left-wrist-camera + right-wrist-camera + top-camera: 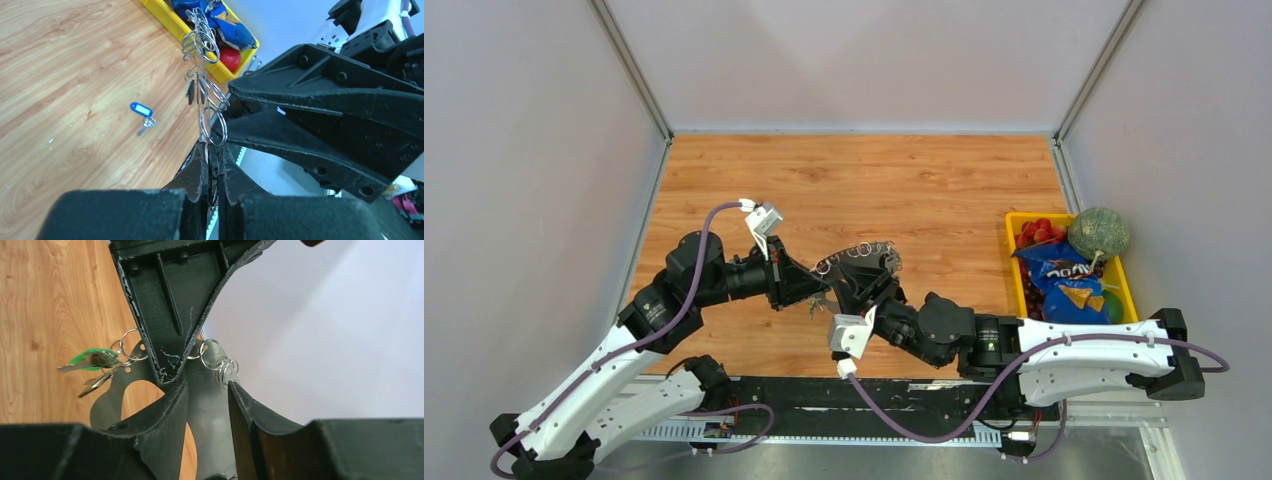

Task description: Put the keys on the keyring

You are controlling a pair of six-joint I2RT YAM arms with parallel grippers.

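The keyring is a thin silvery hoop held up above the wood table between both grippers, with several small split rings strung on it. My left gripper is shut on it; the left wrist view shows the keyring edge-on, pinched between my fingertips. My right gripper is closing on the keyring's grey metal band between its fingers. A green-tagged key and a second key hang from the hoop. A dark-headed key also hangs there. A blue-tagged key lies loose on the table.
A yellow bin stands at the table's right edge, holding a melon, a blue chips bag and red fruit. Grey walls close in the table at the left, back and right.
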